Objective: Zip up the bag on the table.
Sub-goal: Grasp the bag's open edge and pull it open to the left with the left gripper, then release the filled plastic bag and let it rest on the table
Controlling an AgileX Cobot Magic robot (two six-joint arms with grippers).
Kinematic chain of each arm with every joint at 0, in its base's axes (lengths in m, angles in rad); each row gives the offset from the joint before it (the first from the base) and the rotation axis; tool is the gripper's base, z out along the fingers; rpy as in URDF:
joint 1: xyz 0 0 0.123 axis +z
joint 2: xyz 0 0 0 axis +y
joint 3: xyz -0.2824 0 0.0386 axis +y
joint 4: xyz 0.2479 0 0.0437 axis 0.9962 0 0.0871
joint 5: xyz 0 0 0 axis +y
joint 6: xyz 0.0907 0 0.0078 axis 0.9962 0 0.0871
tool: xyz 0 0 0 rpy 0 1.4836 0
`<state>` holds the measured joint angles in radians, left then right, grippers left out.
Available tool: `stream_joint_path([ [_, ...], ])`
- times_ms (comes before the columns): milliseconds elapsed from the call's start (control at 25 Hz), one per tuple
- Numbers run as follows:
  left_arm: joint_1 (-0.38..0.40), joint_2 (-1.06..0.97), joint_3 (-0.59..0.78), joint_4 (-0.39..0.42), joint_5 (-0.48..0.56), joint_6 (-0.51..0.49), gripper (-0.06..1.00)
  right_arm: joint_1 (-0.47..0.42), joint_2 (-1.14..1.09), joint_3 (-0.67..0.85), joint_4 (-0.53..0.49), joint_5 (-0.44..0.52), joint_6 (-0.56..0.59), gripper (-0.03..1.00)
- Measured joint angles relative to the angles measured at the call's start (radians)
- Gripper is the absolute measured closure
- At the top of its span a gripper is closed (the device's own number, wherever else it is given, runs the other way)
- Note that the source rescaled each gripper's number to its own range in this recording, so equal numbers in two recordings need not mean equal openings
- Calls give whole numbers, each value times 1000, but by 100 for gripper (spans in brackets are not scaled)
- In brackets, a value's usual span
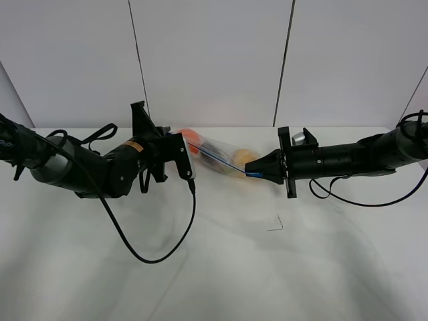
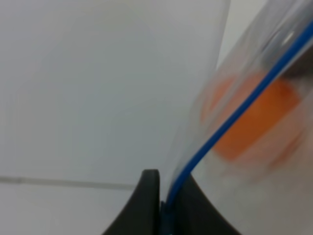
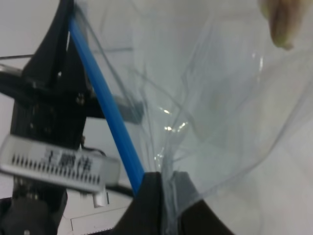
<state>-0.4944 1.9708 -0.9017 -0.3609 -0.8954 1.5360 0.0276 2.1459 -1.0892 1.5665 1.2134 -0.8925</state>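
The clear plastic bag (image 1: 221,155) hangs stretched between my two grippers above the white table (image 1: 214,267). Its blue zipper strip (image 1: 214,158) runs taut between them. Orange produce (image 1: 189,136) and yellow produce (image 1: 245,158) show through it. My left gripper (image 1: 179,142) is shut on the zipper strip's left end; its wrist view shows the jaws (image 2: 161,208) pinching the blue strip (image 2: 230,122) beside an orange blur (image 2: 254,122). My right gripper (image 1: 254,172) is shut on the strip's right end; its wrist view shows the jaws (image 3: 161,188) clamping the strip (image 3: 107,117) and plastic.
A black cable (image 1: 154,254) loops from the left arm back up to the camera mount on the left gripper. A small dark bent mark (image 1: 276,225) lies on the table below the right gripper. White wall panels (image 1: 214,60) stand behind.
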Motion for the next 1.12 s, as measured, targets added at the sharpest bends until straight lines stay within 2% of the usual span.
stream_joint_path([
  [400,153,-1,0,21,0,2,94,1,0,1,-9,3,1,96],
  [680,161,-1,0,38,1,-2,94,5,0,0,-6,4,1,96],
  [800,161,-1,0,39,1,-48,92,5,0,0,-6,4,1,96],
  [880,168,-1,0,16,-12,-102,82,5,0,1,-29,4,1,96],
  [920,177,-1,0,2,-24,-136,72,3,0,3,-44,4,1,96],
  [1080,189,-1,0,-23,-31,-309,20,1,0,4,-55,3,1,96],
  [1120,192,-1,0,-30,-31,-351,10,1,0,4,-56,3,1,96],
])
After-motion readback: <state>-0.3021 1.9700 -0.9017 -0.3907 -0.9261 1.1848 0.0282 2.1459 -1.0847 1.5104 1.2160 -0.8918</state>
